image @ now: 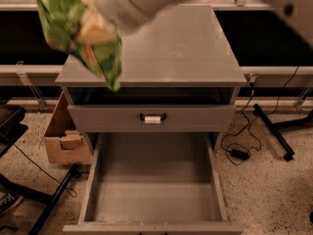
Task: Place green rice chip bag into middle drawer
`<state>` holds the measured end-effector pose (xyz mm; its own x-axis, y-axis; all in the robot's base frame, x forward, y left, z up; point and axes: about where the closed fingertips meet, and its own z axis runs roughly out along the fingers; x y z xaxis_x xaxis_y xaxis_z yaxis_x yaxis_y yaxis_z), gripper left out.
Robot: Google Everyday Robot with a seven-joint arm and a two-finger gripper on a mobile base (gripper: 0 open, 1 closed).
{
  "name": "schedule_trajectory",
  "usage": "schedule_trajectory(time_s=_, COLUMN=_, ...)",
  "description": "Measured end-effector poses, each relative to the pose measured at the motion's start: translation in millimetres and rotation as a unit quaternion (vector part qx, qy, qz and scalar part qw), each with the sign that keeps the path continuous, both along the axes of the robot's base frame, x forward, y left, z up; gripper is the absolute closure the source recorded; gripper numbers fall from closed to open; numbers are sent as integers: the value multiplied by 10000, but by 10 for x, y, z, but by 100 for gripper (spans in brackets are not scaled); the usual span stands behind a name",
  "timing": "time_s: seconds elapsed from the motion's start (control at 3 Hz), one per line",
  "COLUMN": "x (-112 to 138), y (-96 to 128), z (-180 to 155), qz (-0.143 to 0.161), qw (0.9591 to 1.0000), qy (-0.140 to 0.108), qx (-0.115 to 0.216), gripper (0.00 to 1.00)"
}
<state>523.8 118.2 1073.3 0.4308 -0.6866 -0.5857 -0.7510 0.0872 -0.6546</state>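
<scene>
You will find no readable text, brand or number here. The green rice chip bag carries white and orange-red markings, but you cannot make out a single letter. The white tag on the drawer front shows nothing legible either. The end effector hangs at upper left, over the bench edge, clamped on that bag.

I see the green rice chip bag, a crinkly bright-green foil pouch with orange-red marks, hanging tilted, apparently pinched in my gripper. The middle drawer, a large grey wooden tray, stands pulled open well below the gripper, to its right.
</scene>
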Motion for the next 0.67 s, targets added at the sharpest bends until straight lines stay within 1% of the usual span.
schedule_trajectory(time_s=0.33, x=-182, y=-101, z=-1259, qz=91, qw=9920, qy=1253, qx=-111, gripper=100)
schedule_trajectory(time_s=0.67, x=-365, y=-129, z=-2636, qz=152, qw=9708, qy=2344, qx=-482, gripper=100)
